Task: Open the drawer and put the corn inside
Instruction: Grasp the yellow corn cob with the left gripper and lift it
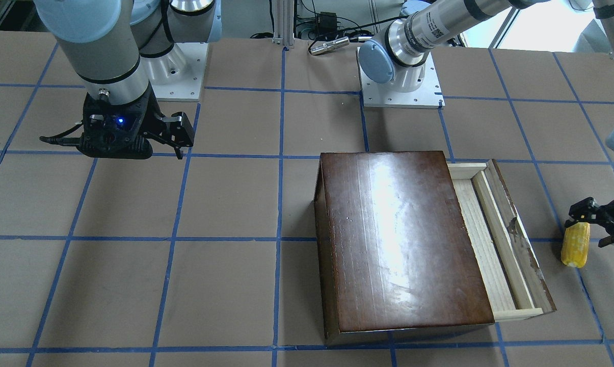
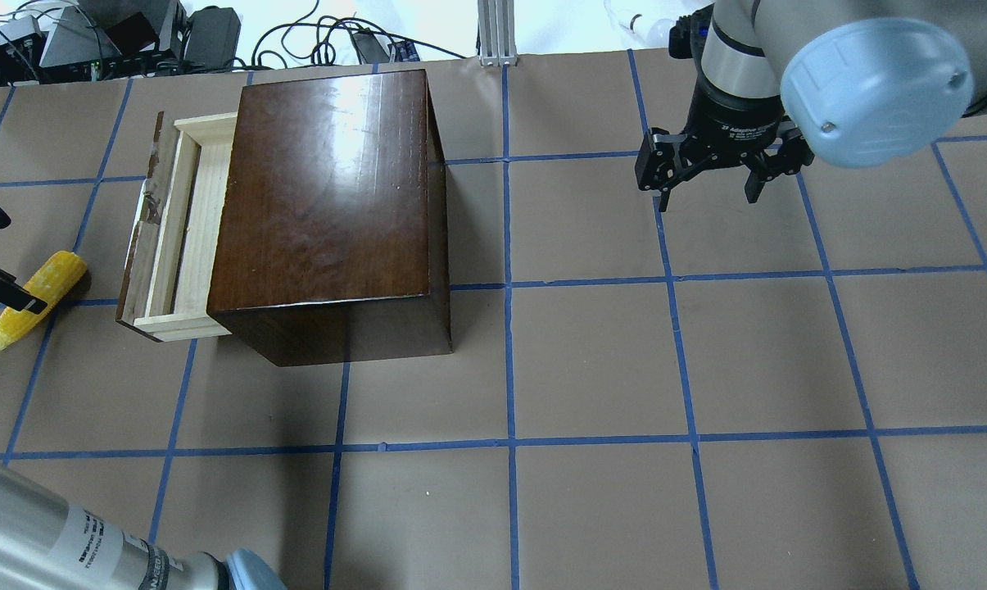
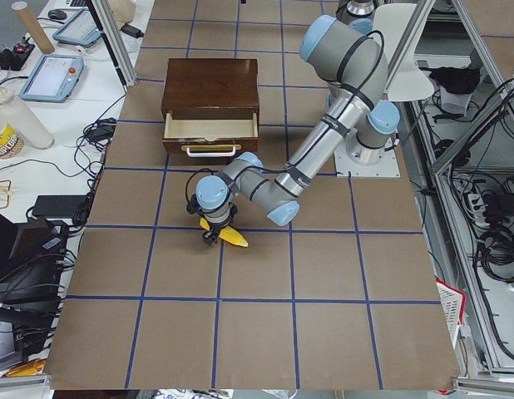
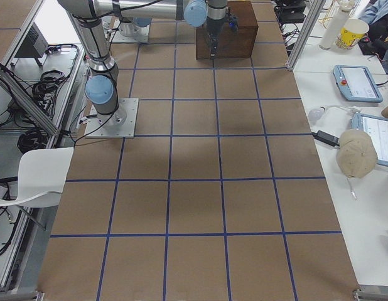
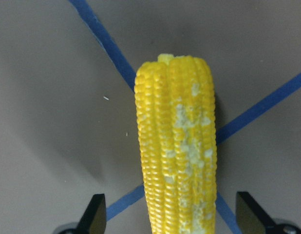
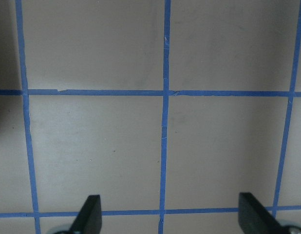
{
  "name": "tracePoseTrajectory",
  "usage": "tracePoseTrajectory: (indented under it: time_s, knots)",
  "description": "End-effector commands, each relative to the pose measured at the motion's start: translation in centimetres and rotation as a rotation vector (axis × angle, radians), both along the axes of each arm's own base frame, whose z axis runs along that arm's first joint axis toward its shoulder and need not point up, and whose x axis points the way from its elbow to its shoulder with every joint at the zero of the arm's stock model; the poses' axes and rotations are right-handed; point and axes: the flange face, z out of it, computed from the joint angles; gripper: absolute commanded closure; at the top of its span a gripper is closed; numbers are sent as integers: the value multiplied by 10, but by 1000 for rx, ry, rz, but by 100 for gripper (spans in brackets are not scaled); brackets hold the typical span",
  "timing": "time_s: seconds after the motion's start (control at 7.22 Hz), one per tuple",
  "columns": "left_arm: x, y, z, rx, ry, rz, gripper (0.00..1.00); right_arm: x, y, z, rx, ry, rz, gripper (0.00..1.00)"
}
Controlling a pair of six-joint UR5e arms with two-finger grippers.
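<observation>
The corn (image 1: 575,246) is a yellow cob lying on the table to the left of the box, also in the overhead view (image 2: 38,297) and the left wrist view (image 5: 177,156). My left gripper (image 1: 593,224) is open, its fingers (image 5: 94,217) straddling one end of the cob without touching it. The drawer (image 1: 495,234) of pale wood with a scuffed dark front is pulled partway out of the dark-brown box (image 1: 403,239) and is empty inside (image 2: 190,233). My right gripper (image 2: 710,176) is open and empty, hovering far from the box.
The table is brown paper with a grid of blue tape (image 2: 505,287). The arm bases (image 1: 401,81) stand at the robot's side. Tablets, cables and cups lie on side benches (image 4: 357,81) off the table.
</observation>
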Motion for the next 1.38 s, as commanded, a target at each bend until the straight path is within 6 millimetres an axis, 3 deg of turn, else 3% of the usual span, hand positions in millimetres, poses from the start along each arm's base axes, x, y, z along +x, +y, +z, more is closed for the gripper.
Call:
tracePoseTrajectory:
  time_s: [0.0, 0.28, 0.42, 0.69, 0.97, 1.25]
  knots:
    - [1, -3, -8, 3, 10, -1, 46, 0, 0, 0, 0, 0, 0, 0]
    - [-1, -5, -6, 2, 9, -6, 100, 0, 0, 0, 0, 0, 0, 0]
    - [-2, -7, -1, -3, 5, -9, 100, 0, 0, 0, 0, 0, 0, 0]
    - [-24, -22, 44, -44, -45, -18, 100, 0, 0, 0, 1, 0, 0, 0]
    - [-49, -27, 103, -34, -39, 120, 100, 0, 0, 0, 1, -1, 0, 0]
    - [-86, -39, 178, -14, -27, 238, 100, 0, 0, 0, 0, -2, 0, 0]
